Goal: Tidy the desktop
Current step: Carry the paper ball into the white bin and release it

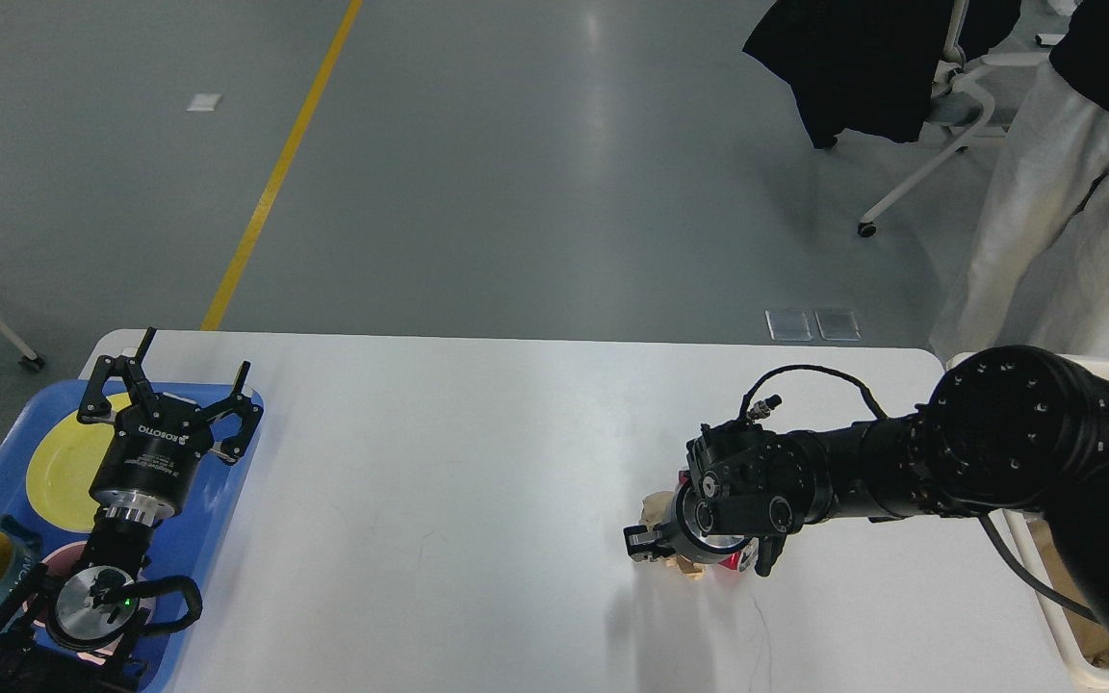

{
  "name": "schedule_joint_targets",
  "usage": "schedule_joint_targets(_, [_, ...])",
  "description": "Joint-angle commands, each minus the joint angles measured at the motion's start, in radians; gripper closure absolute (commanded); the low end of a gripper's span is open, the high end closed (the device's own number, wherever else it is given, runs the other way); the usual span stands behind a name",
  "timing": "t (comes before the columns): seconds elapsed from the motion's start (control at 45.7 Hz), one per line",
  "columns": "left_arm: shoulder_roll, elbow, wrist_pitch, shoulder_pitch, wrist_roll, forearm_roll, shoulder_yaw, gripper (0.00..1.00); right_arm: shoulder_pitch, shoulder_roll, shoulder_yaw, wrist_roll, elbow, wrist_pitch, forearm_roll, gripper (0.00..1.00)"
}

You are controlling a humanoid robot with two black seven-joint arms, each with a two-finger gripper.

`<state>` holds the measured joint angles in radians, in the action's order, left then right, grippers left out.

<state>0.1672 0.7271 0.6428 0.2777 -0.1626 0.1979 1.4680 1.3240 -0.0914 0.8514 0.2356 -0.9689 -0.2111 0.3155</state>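
The right tool [672, 551], its grip hidden from view, presses down over the crumpled paper [658, 506] on the desk [477, 481], far from the wide-open left tool [169, 390].

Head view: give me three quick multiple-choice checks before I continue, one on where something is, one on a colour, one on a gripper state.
1. Where is the blue tray?
A. at the desktop's left end
B. at its right end
C. on the floor

2. What colour is the plate in the tray?
A. red
B. yellow
C. black

3. How is the left gripper now?
A. shut on a cup
B. shut on the plate
C. open, holding nothing

Answers:
1. A: the tray lies at the left end, under the left arm.
2. B: a yellow disc shows behind the gripper.
3. C: its fingers are spread apart above the tray, with nothing between them.
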Motion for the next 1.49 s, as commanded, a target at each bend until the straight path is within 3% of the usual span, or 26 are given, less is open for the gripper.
schedule_joint_targets(0.0, [0.000, 0.000, 0.000, 0.000, 0.000, 0.000, 0.000, 0.04, 0.015, 0.007, 0.000, -0.001, -0.013, -0.013, -0.001, 1.00])
schedule_joint_targets(0.219, [0.000, 0.000, 0.000, 0.000, 0.000, 0.000, 0.000, 0.04, 0.231, 0.107, 0.017, 0.025, -0.191, -0.149, -0.107, 1.00])
schedule_joint_targets(0.482, [0.000, 0.000, 0.000, 0.000, 0.000, 0.000, 0.000, 0.04, 0.688, 0.193, 0.208, 0.021, -0.439, -0.284, -0.199, 1.00])
schedule_joint_targets(0.679, [0.000, 0.000, 0.000, 0.000, 0.000, 0.000, 0.000, 0.04, 0.917, 0.300, 0.288, 0.018, -0.514, -0.522, -0.203, 1.00])
schedule_joint_targets(0.788, [0.000, 0.000, 0.000, -0.002, -0.001, 0.000, 0.000, 0.04, 1.017, 0.325, 0.353, 0.008, -0.564, -0.591, -0.205, 1.00])
schedule_joint_targets(0.898, [0.000, 0.000, 0.000, 0.000, -0.001, 0.000, 0.000, 0.04, 1.046, 0.322, 0.414, -0.048, -0.590, -0.596, -0.205, 1.00])
schedule_joint_targets(1.007, [0.000, 0.000, 0.000, 0.000, -0.001, 0.000, 0.000, 0.04, 1.063, 0.308, 0.498, -0.208, -0.591, -0.603, -0.205, 1.00])
schedule_joint_targets(1.051, [0.000, 0.000, 0.000, 0.000, -0.001, 0.000, 0.000, 0.04, 1.066, 0.299, 0.541, -0.245, -0.591, -0.594, -0.205, 1.00])
schedule_joint_targets(1.248, [0.000, 0.000, 0.000, 0.000, -0.001, 0.000, 0.000, 0.04, 1.067, 0.317, 0.615, -0.246, -0.582, -0.588, -0.205, 1.00])
schedule_joint_targets(1.467, [0.000, 0.000, 0.001, -0.002, -0.001, 0.000, 0.000, 0.04, 0.951, 0.541, 0.775, -0.245, -0.453, -0.531, -0.202, 1.00])
